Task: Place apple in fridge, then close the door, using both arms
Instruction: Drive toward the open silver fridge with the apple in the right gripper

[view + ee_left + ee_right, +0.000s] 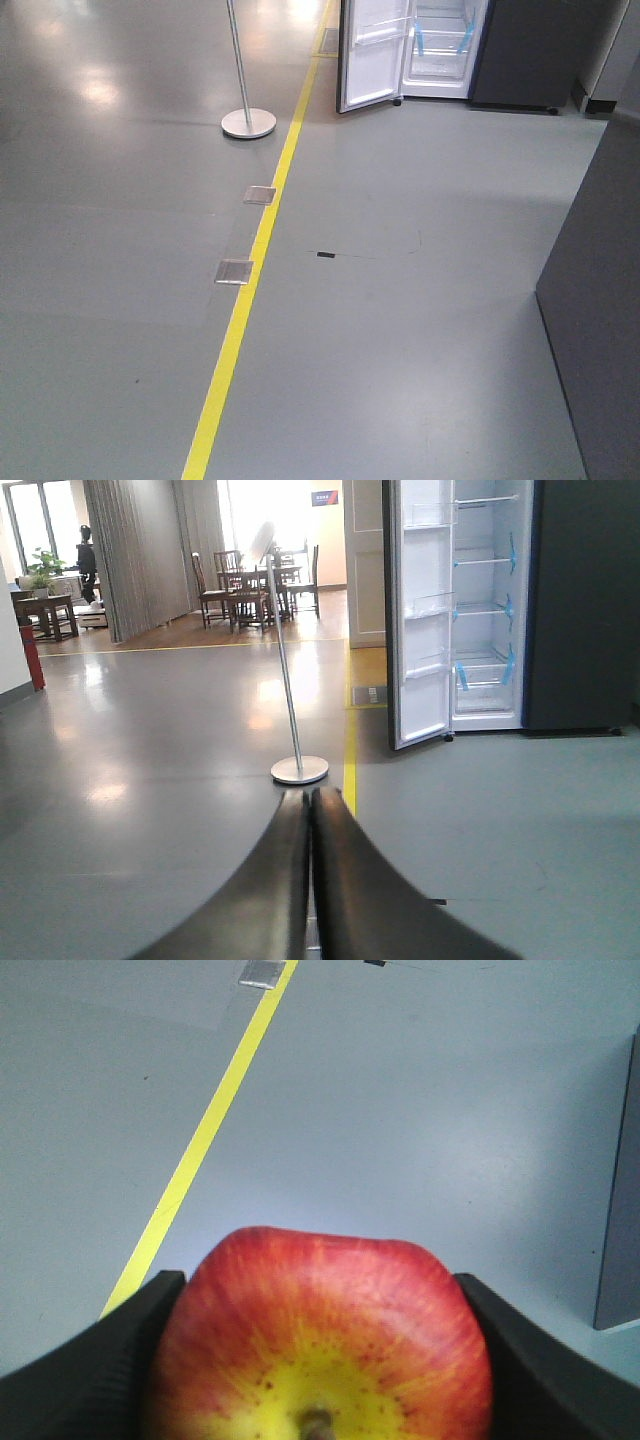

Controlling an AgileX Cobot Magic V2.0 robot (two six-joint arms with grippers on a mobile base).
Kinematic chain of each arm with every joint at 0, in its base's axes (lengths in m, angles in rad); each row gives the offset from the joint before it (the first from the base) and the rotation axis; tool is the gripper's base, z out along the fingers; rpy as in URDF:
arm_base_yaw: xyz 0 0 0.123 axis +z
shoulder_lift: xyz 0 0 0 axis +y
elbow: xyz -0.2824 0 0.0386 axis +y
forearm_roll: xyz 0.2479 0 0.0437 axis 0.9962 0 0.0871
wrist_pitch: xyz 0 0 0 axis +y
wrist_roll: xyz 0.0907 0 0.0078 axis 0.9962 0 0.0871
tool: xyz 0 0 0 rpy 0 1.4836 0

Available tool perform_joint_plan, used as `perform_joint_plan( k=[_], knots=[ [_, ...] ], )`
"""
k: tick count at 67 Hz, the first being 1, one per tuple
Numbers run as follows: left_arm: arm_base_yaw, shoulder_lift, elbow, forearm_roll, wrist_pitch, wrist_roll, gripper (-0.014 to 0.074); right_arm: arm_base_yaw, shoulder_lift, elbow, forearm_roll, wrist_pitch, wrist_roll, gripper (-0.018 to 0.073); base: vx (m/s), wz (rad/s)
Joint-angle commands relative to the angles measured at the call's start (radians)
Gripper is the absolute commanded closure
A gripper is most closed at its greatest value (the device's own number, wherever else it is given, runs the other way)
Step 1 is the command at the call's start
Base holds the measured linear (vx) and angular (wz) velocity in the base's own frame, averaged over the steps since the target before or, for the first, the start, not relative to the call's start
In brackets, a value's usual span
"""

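Note:
The apple (320, 1330), red with a yellow stem end, fills the bottom of the right wrist view, and my right gripper (318, 1290) is shut on it with a black finger on each side. The dark grey fridge (520, 50) stands far ahead at the top right of the front view, its white shelved inside (487, 600) showing. Its door (372, 55) hangs wide open to the left. In the left wrist view the door (420, 620) shows clear bins. My left gripper (309, 798) is shut on nothing, its fingers pressed together above the floor.
A metal pole on a round base (248, 122) stands left of a yellow floor line (250, 290). Two metal floor plates (234, 271) lie by the line. A dark grey panel (600, 300) rises on the right. Chairs and tables (255, 580) stand far behind.

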Motion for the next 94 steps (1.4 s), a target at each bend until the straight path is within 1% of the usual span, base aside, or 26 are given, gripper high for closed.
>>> perform_joint_plan(
  k=[1, 94],
  knots=[
    [-0.009, -0.014, -0.018, -0.001, -0.069, 0.002, 0.0603, -0.005, 0.01, -0.024, 0.014, -0.061, -0.008, 0.0447, 0.19, -0.06],
    [-0.009, -0.014, -0.018, -0.001, -0.069, 0.002, 0.0603, -0.005, 0.01, -0.024, 0.014, -0.061, -0.008, 0.0447, 0.23, -0.07]
  ],
)
